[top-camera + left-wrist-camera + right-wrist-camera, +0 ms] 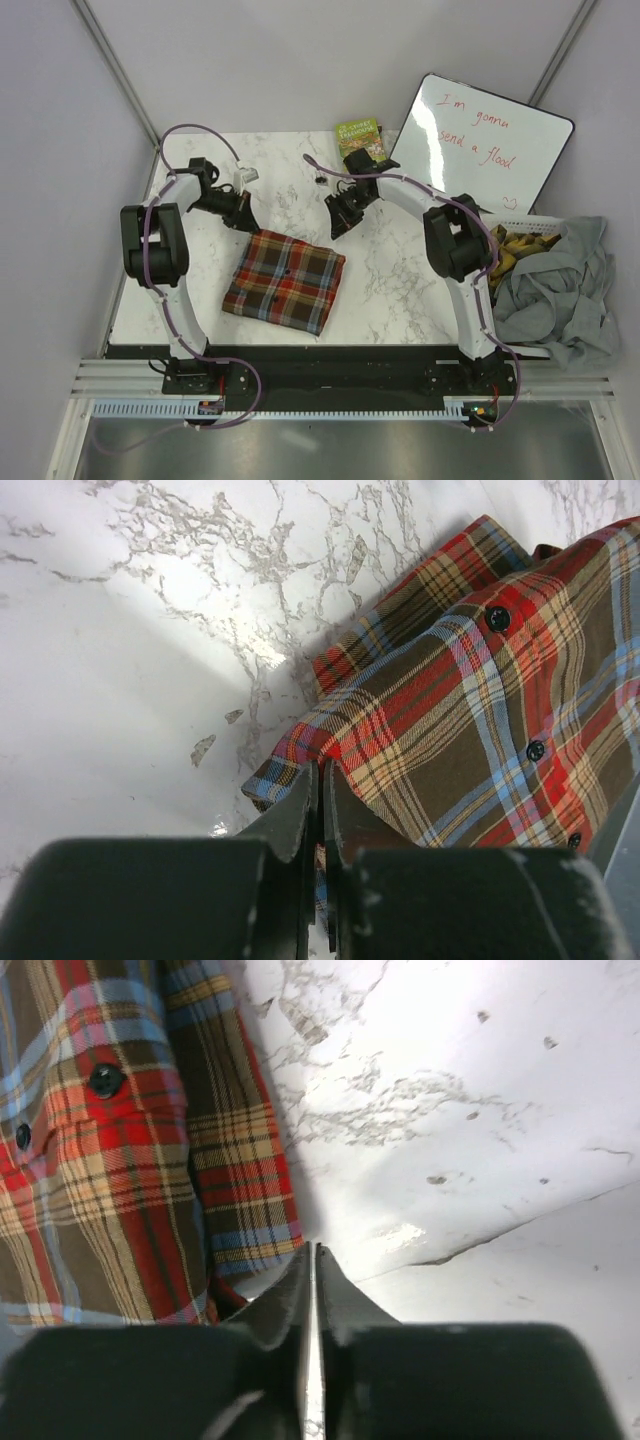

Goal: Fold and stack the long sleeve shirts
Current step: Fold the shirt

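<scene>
One long sleeve shirt (285, 280), plaid in red, brown and blue, lies folded into a flat rectangle on the white marble table (390, 285). My left gripper (243, 215) is shut on the shirt's far left corner. In the left wrist view its tips (322, 770) sit over the edge of the plaid cloth (480, 710), gripping its corner. My right gripper (338, 222) is shut and empty just beyond the far right corner. In the right wrist view its tips (314, 1248) are over bare marble, beside the shirt (100, 1160).
A whiteboard (485, 140) with red writing leans at the back right, a green book (360, 137) beside it. A white basket (525, 240) of yellowish cloth stands at the right edge with a grey garment heap (565, 290) draped over it. A small dark object (320, 181) lies at the back.
</scene>
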### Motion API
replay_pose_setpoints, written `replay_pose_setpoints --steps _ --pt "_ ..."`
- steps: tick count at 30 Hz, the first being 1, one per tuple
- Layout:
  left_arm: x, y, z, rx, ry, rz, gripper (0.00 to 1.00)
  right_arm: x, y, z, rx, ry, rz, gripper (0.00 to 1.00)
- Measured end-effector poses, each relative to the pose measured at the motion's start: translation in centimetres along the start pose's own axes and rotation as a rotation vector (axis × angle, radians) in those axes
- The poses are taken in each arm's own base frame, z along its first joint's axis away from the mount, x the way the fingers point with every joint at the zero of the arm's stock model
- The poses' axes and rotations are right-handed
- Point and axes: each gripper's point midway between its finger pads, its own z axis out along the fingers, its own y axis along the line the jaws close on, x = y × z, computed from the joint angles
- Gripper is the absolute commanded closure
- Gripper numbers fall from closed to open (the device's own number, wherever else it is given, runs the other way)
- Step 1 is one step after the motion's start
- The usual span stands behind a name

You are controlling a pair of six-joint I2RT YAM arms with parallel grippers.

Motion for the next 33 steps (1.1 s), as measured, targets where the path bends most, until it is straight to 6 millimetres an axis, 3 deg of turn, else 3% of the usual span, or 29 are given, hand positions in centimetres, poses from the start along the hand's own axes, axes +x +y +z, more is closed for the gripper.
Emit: replay_pose_setpoints --steps 1,4,7,14,21,24,25,27,30,33 --pt "0.0 0.0 -0.1 0.002 -0.005 -0.012 0.96 -0.2 -0.3 0.1 0.003 0.0 0.001 0.53" --pt "0.0 0.1 -0.5 0.009 -0.021 -0.048 0.97 -0.3 -0.6 -0.4 -0.015 -0.008 0.034 0.32" --pt "-0.1 0.1 -0.8 0.013 -0.037 -0.076 0.97 0.0 -0.6 -1.6 -0.058 -0.033 0.096 0.19" --pt "0.9 0.3 -0.3 0.009 -0.047 -0.146 0.97 0.9 3.6 -4.8 -0.204 -0.09 0.234 0.17" --pt "1.4 0.3 -0.1 0.0 -0.053 -0.168 0.97 2.3 6.5 -3.3 -0.28 -0.055 0.252 0.2" --pt "1.3 0.1 -0.3 -0.005 -0.059 -0.16 0.97 3.5 7.2 -2.4 -0.291 -0.018 0.256 0.45" --pt "1.2 0.0 -0.3 -0.006 -0.06 -0.16 0.97 3.8 7.4 -2.0 -0.293 -0.006 0.256 0.66" --pt "1.1 0.1 -0.4 -0.008 -0.063 -0.159 0.98 4.1 7.4 -1.3 -0.286 0.011 0.249 0.89" --pt "1.0 0.2 -0.3 -0.012 -0.069 -0.162 0.98 4.2 6.4 -0.6 -0.244 0.024 0.23 0.95" --pt "0.7 0.6 0.1 -0.032 -0.067 -0.158 0.98 3.1 3.9 -0.3 -0.171 0.007 0.21 0.96"
